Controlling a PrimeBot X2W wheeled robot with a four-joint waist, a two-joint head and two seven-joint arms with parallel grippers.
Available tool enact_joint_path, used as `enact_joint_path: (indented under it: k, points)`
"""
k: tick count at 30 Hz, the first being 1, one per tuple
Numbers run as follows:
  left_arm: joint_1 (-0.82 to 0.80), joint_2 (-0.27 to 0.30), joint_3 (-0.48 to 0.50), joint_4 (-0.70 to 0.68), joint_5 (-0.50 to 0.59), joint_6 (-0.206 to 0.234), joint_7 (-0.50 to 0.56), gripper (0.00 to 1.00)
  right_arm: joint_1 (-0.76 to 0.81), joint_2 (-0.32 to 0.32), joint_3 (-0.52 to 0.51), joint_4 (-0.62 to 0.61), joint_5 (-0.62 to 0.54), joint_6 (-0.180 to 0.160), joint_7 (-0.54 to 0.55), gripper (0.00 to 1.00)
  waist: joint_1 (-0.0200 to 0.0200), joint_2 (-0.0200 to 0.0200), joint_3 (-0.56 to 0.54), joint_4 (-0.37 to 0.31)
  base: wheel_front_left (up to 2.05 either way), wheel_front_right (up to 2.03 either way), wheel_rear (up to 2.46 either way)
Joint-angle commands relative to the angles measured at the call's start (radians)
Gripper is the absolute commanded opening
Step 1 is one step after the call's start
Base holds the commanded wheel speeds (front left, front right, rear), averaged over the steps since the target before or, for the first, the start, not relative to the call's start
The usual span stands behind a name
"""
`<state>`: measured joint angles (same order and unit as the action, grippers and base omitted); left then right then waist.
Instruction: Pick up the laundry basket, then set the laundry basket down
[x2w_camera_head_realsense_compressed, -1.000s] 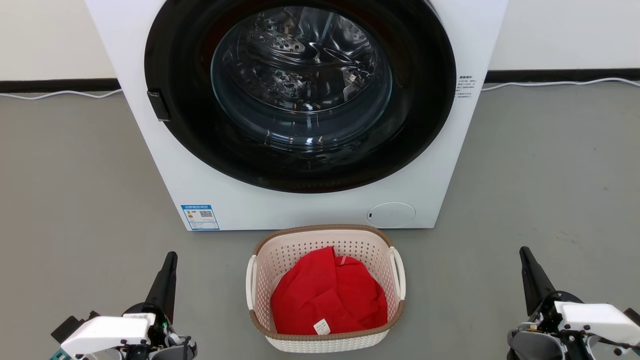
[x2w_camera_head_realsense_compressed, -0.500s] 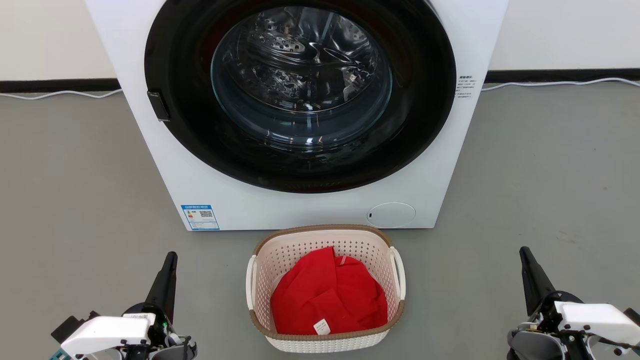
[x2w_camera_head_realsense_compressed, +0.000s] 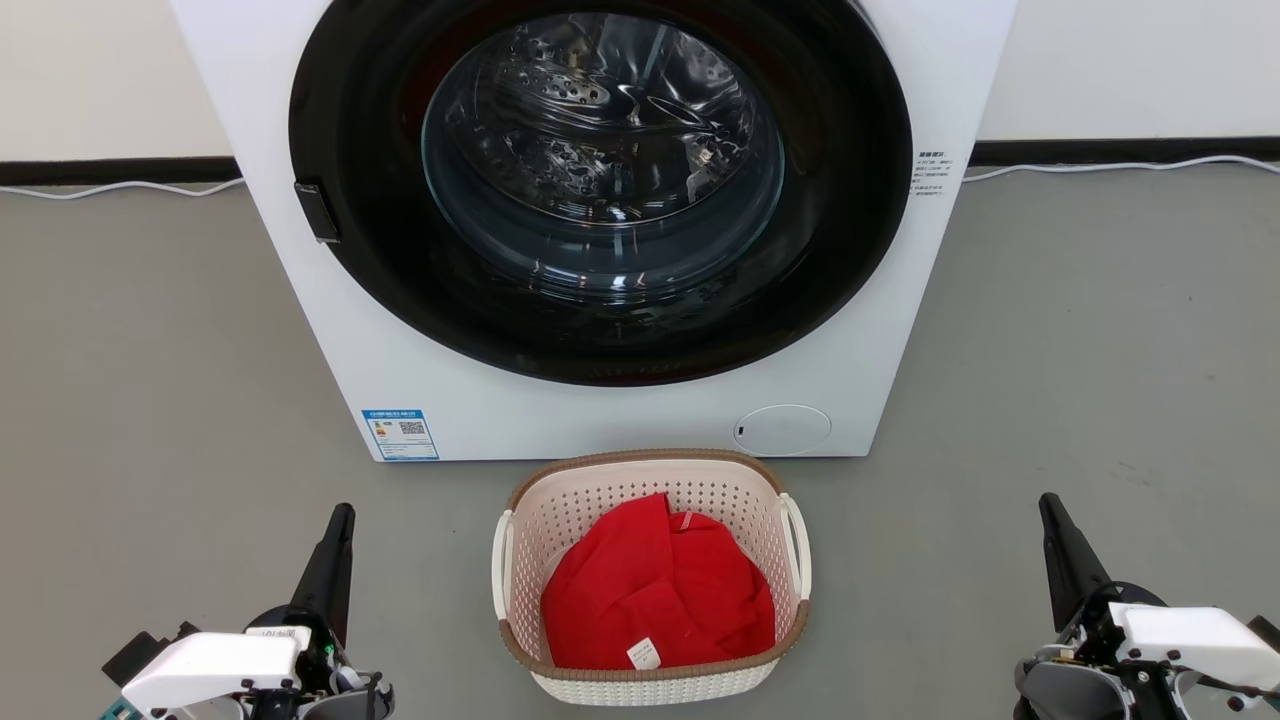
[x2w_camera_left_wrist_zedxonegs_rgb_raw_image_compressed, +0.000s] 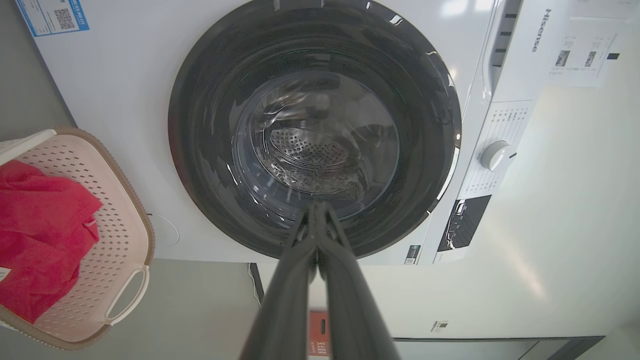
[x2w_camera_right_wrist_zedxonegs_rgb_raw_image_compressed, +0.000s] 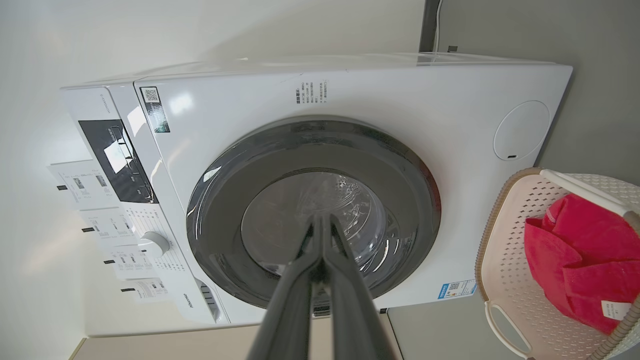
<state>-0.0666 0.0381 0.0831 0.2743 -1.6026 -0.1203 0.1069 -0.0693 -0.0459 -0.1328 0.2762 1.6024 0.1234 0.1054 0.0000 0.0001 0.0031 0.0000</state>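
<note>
My left gripper (x2w_camera_head_realsense_compressed: 343, 512) sits low at the left, fingers pressed together on nothing, well apart from the basket (x2w_camera_head_realsense_compressed: 650, 690). In its wrist view the tips (x2w_camera_left_wrist_zedxonegs_rgb_raw_image_compressed: 316, 205) point at the washer (x2w_camera_head_realsense_compressed: 600, 425) door.

The basket stands upright on the floor (x2w_camera_head_realsense_compressed: 150, 350) in the middle, just in front of the washer, with a red cloth (x2w_camera_head_realsense_compressed: 660, 590) heaped inside. Neither claw touches it. That fits a basket waiting to be lifted as well as one already set back down, and I can't tell which.

The risks I see apply to any handling from here:
- The left handle (x2w_camera_head_realsense_compressed: 500, 565) is a thin loop on the basket's side. Shut fingers would push it rather than hook it, and the light basket would skid.
- The washer is so close behind that a forward nudge would knock the rim against it.
- The cloth lies loose, so a tilt could spill it.
- The right handle (x2w_camera_head_realsense_compressed: 797, 545) needs to rise evenly with the left. One side lifting alone would tip the load.

My right gripper (x2w_camera_head_realsense_compressed: 1047, 502) mirrors the left, closed, empty and well clear of the basket.
</note>
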Motion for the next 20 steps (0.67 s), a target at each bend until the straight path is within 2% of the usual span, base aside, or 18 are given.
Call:
enact_joint_path:
  k: [1, 20]
  points:
    - [-0.041, 0.012, 0.031, -0.029, -0.006, -0.01, 0.006, 0.0, -0.039, -0.004, 0.019, -0.031, 0.006, 0.007, 0.008, 0.0, 0.0, -0.0001, 0.0, 0.0, 0.0, 0.0, 0.0]
    - [-0.041, 0.012, 0.031, -0.029, -0.006, -0.01, 0.006, 0.0, -0.039, -0.004, 0.019, -0.031, 0.006, 0.007, 0.008, 0.0, 0.0, -0.0001, 0.0, 0.0, 0.0, 0.0, 0.0]
